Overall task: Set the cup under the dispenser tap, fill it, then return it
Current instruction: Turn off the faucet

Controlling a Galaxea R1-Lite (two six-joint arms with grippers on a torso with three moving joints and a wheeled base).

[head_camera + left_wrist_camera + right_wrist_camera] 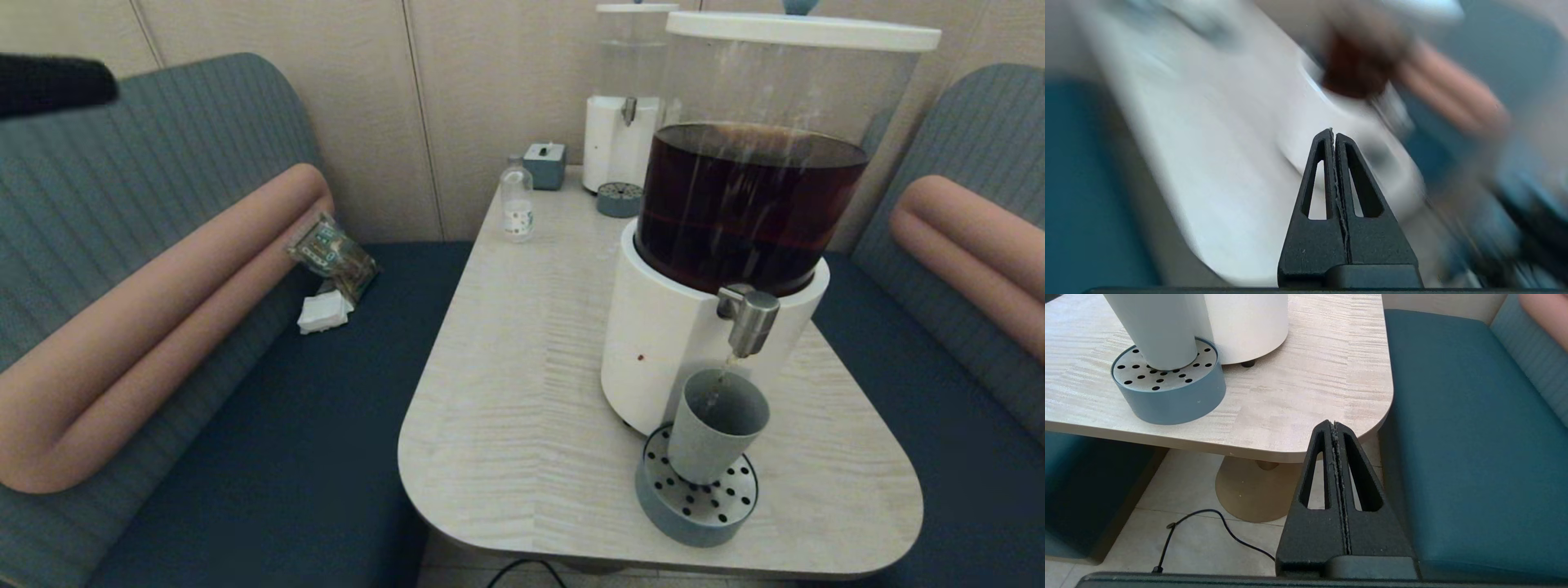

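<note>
The grey-blue cup stands upright on a round perforated drip tray, directly below the dispenser tap. A thin brown stream runs from the nozzle into the cup. The big white-based dispenser holds dark brown liquid. My left gripper is shut and empty, raised on the left bench's side, well left of the table; its view is smeared. A dark part of that arm shows at the upper left. My right gripper is shut and empty, low beside the table's near right corner, apart from the cup.
A clear-liquid dispenser with its own small tray, a clear labelled bottle and a small grey box stand at the table's far end. A packet lies on the left bench. A cable crosses the floor by the table pedestal.
</note>
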